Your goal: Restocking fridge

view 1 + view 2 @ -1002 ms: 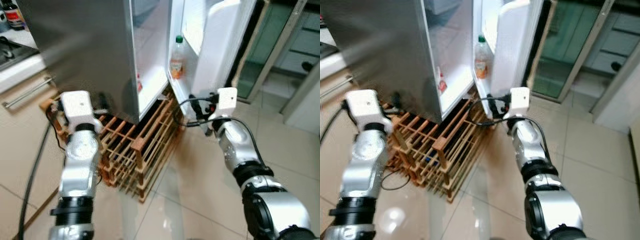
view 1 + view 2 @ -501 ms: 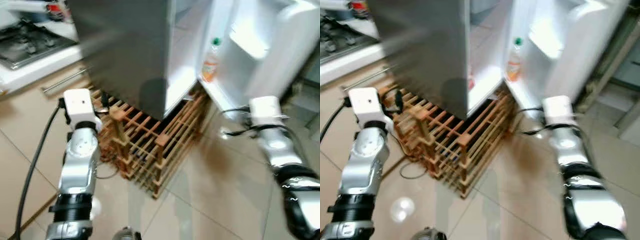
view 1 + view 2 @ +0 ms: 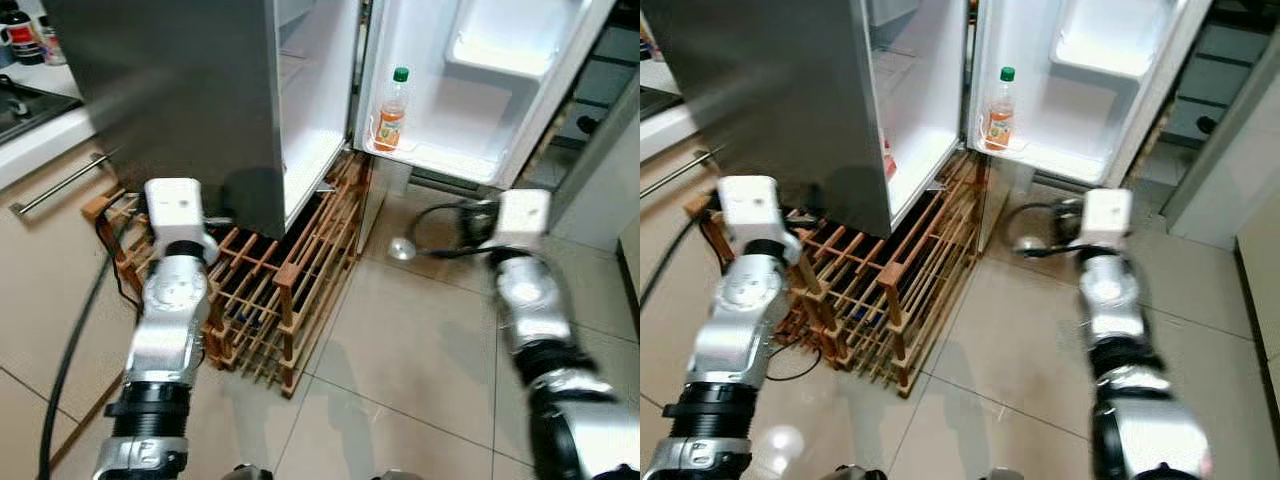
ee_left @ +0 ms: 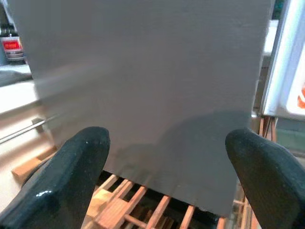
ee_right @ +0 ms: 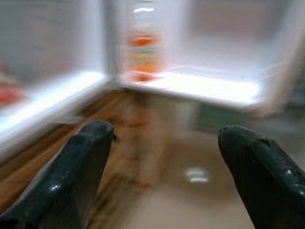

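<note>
The grey steel fridge stands with its white door swung wide open. An orange drink bottle with a green cap stands upright in the door's lower shelf, blurred in the right wrist view as bottle. A small red item lies low inside the fridge. My left gripper is open and faces the fridge's grey side, close to it. Low in front of the open door, my right gripper is open with nothing between its fingers.
A wooden slatted rack sits under and in front of the fridge. A kitchen counter with a bar handle is on the left, bottles on top. A black cable runs over the tiled floor. A cabinet stands at the right.
The fridge door has swung much wider open. My right gripper has come away from the door's lower edge and moved right. The camera swung about meanwhile.
</note>
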Controlling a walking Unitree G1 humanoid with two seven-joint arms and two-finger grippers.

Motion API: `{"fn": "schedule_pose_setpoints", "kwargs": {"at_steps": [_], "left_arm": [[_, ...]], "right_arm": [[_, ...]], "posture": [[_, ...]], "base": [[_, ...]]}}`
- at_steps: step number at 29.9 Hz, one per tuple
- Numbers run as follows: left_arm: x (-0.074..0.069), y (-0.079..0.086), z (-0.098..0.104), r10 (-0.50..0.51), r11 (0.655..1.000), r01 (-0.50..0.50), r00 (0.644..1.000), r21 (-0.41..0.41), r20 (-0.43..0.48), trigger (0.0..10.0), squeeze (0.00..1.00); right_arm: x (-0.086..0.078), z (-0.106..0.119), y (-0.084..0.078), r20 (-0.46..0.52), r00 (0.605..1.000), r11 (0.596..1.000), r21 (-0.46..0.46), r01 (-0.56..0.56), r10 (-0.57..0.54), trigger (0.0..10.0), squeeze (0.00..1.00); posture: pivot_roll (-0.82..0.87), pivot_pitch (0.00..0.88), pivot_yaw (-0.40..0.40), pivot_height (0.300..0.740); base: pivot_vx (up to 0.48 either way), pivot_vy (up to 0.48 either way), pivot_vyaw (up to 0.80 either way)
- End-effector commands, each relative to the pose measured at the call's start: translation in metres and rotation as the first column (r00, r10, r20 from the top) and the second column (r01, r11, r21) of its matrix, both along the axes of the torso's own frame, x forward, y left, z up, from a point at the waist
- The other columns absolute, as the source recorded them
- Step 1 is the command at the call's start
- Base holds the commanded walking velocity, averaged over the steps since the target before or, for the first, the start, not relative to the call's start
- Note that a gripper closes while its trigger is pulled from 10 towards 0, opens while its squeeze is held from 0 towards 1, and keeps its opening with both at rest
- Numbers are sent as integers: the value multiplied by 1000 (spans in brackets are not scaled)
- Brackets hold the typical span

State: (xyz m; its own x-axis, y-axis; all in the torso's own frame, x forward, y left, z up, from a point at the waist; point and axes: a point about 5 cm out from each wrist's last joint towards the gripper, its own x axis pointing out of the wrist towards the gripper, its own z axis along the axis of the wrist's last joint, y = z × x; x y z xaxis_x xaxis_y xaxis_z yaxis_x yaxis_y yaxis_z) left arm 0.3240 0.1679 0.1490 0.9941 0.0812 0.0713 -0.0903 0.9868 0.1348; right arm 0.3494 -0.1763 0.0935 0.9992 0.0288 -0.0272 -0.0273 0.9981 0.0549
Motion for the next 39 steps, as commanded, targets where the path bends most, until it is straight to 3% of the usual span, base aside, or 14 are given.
{"fn": "schedule_pose_setpoints", "kwargs": {"at_steps": [1, 4, 6, 9, 12, 15, 17, 24, 25, 30, 33, 35, 37, 39], "left_arm": [[-4, 3, -16, -16, 999, 18, 999, 51, -42, 10000, 0], [-16, 14, -54, 1, 1000, -4, 980, -16, -197, 10000, 0], [-18, 17, -59, 8, 998, -20, 974, -51, -225, 10000, 0], [-15, 7, -48, -59, 997, 50, 982, -51, -179, 10000, 0], [3, -19, -31, -139, 987, 129, 984, -92, -107, 10000, 0], [10, -28, -19, -158, 984, 154, 986, -86, -44, 10000, 0], [10, -25, -17, -149, 985, 146, 989, -89, -25, 10000, 0], [-10, 13, -31, 22, 997, -27, 998, -76, -66, 10000, 0], [-15, 20, -43, 104, 990, -114, 987, -79, -123, 10000, 0], [-18, 18, -52, 143, 990, -143, 973, 13, -181, 10000, 0], [-15, 16, -52, 135, 988, -147, 975, -55, -176, 10000, 0], [-13, 16, -48, 123, 991, -130, 981, -41, -151, 10000, 0], [-9, 16, -43, 129, 991, -132, 983, -19, -134, 10000, 0], [-5, 18, -34, 129, 991, -132, 986, -24, -103, 10000, 0]], "right_arm": [[-5, -5, 24, -12, 996, 994, 64, -87, 88, 10000, 0], [-20, -23, 44, -36, 989, 985, 100, -139, 143, 10000, 0], [-24, -26, 45, -37, 988, 983, 115, -143, 149, 10000, 0], [-25, -25, 39, -19, 991, 982, 141, -126, 130, 10000, 0], [-17, -15, 30, -4, 995, 977, 190, -93, 95, 10000, 0], [-13, -11, 32, -1, 994, 973, 202, -108, 111, 10000, 0], [-12, -10, 36, -3, 991, 971, 200, -131, 134, 10000, 0], [-13, -13, 51, -38, 965, 954, 166, -249, 259, 10000, 0], [-15, -18, 55, -60, 957, 950, 156, -271, 283, 10000, 0], [-16, -18, 62, -62, 941, 939, 118, -323, 332, 10000, 0], [-17, -18, 62, -62, 939, 937, 116, -330, 338, 10000, 0], [-18, -18, 64, -57, 934, 935, 75, -348, 352, 10000, 0], [-16, -16, 59, -57, 939, 940, -27, -341, 339, 10000, 0], [-11, -11, 53, -44, 955, 956, 5, -293, 292, 10000, 0]], "posture": [[-97, 0, 22, 740], [-93, 0, 43, 740], [-94, 0, 59, 740], [-98, 0, 72, 740], [-89, 0, 55, 740], [-75, 0, 27, 740], [-63, 0, 10, 740], [5, 0, -64, 740], [19, 0, -70, 740], [3, 0, -79, 740], [-1, 0, -89, 740], [3, 0, -96, 740], [7, 0, -107, 740], [-2, 0, -100, 740]], "base": [[0, 0, 650], [0, 0, 631], [0, 0, 609], [0, 0, 596], [0, 0, 588], [0, 0, 560], [0, 0, 556], [0, 0, 545], [412, 0, 538], [414, -99, 204], [0, 0, 0], [0, 0, 0], [0, 0, 0], [0, 0, 0]]}}
